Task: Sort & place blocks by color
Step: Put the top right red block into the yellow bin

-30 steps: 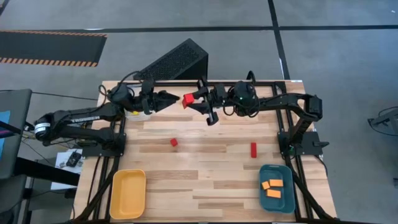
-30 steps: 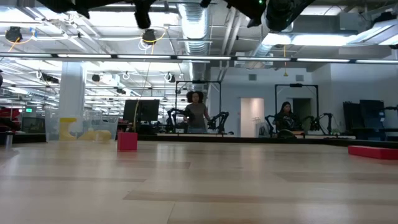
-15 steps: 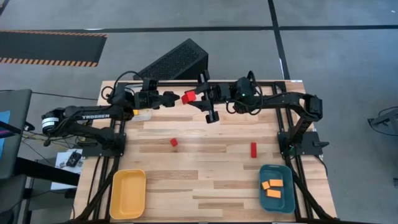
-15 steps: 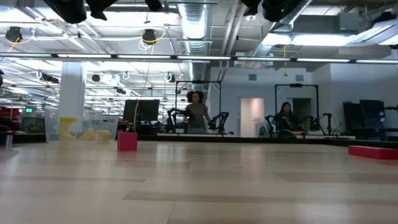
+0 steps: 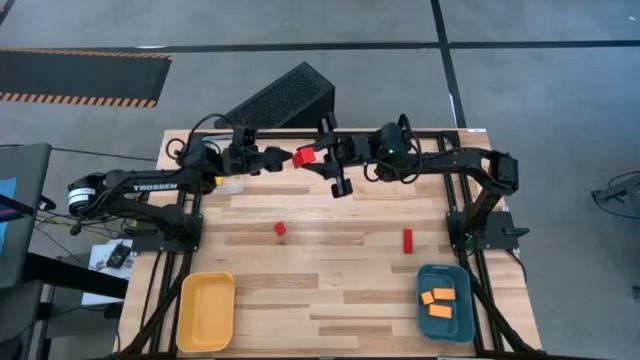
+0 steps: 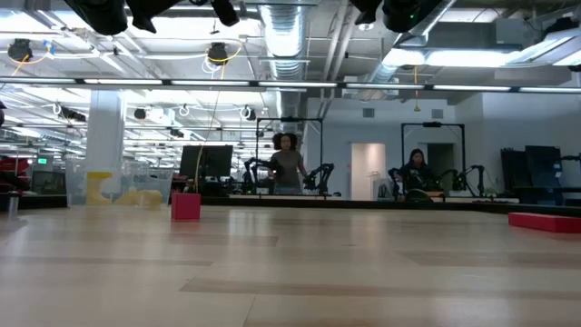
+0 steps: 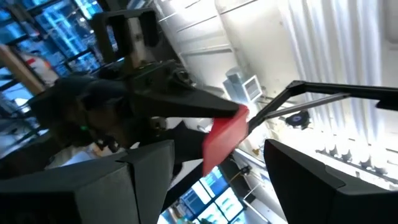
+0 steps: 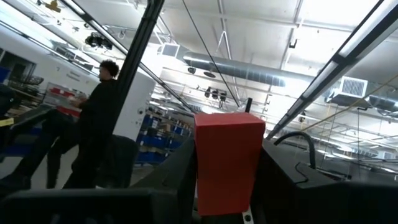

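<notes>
From above we see both arms raised over the far edge of the wooden table, their tips facing one another. The right gripper is clamped on a red block, holding it in the air between the two arms; in the right wrist view that red block stands between the arm's own dark fingers, pinched on both sides. The left gripper sits just beside the block with its fingers spread apart, and in the left wrist view the block shows as a red slab in the gap between the left arm's wide-set fingers, gripped by the pointed tip of the other arm; we cannot tell whether the left fingers touch it. On the table a small red cube lies near the middle and a red bar lies further toward the right arm's side, well apart from each other. Three orange blocks lie in the teal tray at the near right corner, and a yellow tray sits at the near left corner. A clear tray with something yellow in it shows under the left arm. In the low view two people stand in the room beyond.
</notes>
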`<state>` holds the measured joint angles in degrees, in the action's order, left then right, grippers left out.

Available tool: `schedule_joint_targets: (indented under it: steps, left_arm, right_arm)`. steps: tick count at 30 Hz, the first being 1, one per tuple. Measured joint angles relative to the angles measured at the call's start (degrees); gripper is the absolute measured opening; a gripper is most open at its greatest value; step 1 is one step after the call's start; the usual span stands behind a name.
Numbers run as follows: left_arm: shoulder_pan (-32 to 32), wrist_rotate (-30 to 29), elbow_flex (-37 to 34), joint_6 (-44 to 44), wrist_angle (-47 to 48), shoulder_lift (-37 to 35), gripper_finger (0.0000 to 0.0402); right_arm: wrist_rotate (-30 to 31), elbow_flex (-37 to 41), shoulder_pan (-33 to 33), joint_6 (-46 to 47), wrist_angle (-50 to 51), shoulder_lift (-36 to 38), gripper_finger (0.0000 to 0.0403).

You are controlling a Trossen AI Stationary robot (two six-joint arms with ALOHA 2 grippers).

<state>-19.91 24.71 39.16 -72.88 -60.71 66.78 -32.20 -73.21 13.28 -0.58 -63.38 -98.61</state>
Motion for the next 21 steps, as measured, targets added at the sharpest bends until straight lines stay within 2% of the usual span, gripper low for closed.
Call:
schedule_joint_targets:
  steps: [7,13,16,21]
  left_arm:
    - [0.92,0.02,1.18,0.76,1.16,1.34,0.0236]
    - [1.89,2.30,5.93,1.89,1.07,6.95,0.0229]
    - [1.82,2.94,7.16,2.16,0.51,7.72,0.0201]
    - [1.21,3.49,7.67,2.52,-1.28,7.80,0.0128]
  right_arm:
    - [0.19,0.02,0.74,-1.32,1.60,0.00,0.0146]
    - [0.37,0.07,0.59,-3.02,4.32,0.00,0.0143]
    - [0.39,0.09,0.68,-3.39,4.01,0.09,0.0142]
    - [0.40,0.09,0.65,-4.00,3.68,0.02,0.0146]
